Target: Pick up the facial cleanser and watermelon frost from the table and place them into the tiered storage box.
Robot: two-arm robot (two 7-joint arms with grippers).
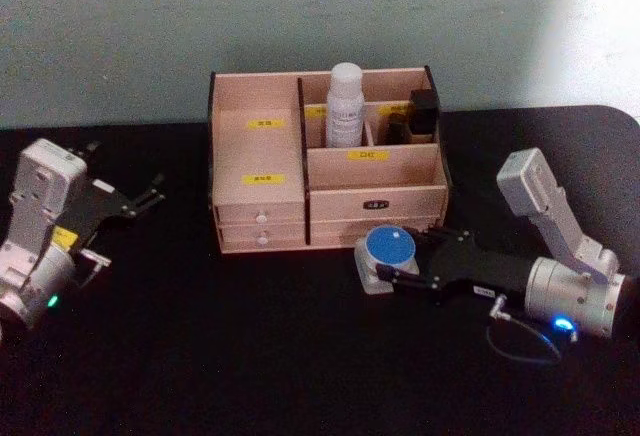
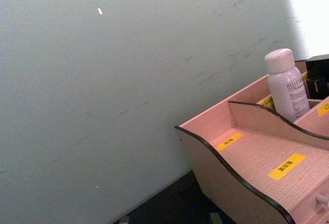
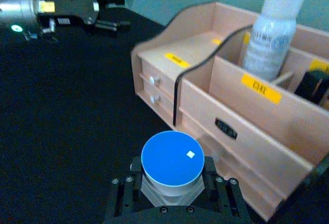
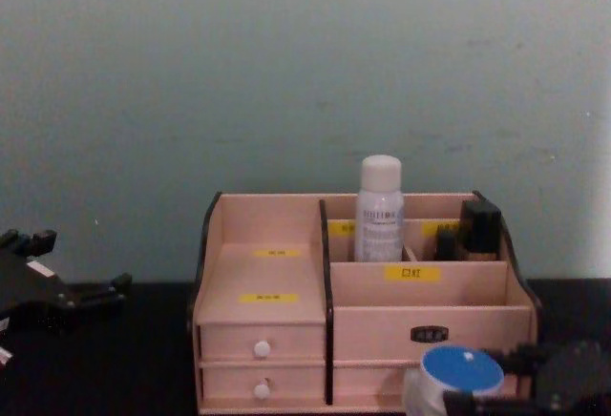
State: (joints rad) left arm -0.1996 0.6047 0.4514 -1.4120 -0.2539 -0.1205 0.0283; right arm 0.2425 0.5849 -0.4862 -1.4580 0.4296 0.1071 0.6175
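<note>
We've got the watermelon frost jar (image 1: 388, 246) clamped in the R claw (image 1: 383, 268), near right, just before the tiered storage box (image 1: 260, 171); cleanser bottle (image 1: 345, 106) sits in a far slot. Next: lift over front wall. L claw (image 1: 150, 198) open, idle left.

Matt wooden tiered storage box (image 1: 262, 192)

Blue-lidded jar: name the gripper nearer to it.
Right. The right gripper is shut around the blue-lidded jar in front of the tiered storage box; the left gripper sits open beyond the box's left side.
</note>
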